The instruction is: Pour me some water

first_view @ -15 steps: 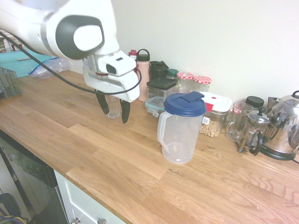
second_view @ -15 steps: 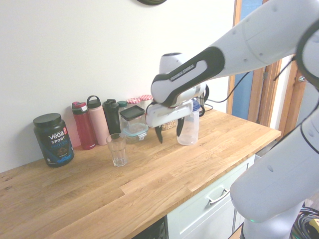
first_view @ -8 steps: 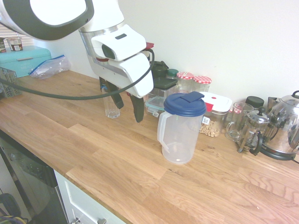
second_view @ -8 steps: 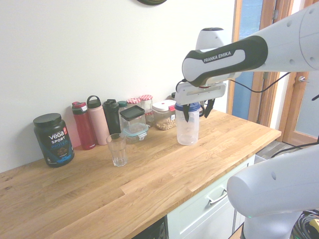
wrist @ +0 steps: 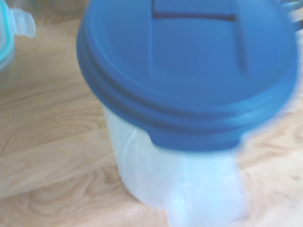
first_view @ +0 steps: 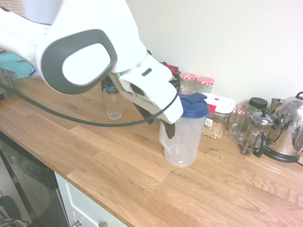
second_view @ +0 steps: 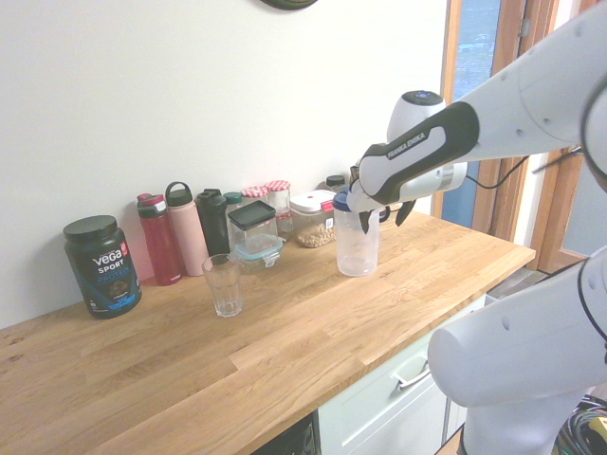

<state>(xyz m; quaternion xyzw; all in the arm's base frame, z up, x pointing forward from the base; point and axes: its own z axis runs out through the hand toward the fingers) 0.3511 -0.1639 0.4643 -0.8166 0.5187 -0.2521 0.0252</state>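
Note:
A clear plastic pitcher with a blue lid stands upright on the wooden counter; I cannot tell whether it holds water. The wrist view is blurred; the lid fills most of it, with the pitcher's handle below. My gripper hangs open just above and beside the pitcher's handle, holding nothing. From the other side the gripper is level with the pitcher top, its dark fingers spread apart. An empty drinking glass stands apart, further along the counter.
Bottles, jars and lidded containers line the wall behind. A glass mug, French press and kettle stand past the pitcher. A black protein tub sits at the far end. The counter's front edge drops off.
The arm has swung from beside the glass over to the pitcher, and the gripper now hangs at the lid and handle. The fingers stayed open. Pitcher and glass have not moved.

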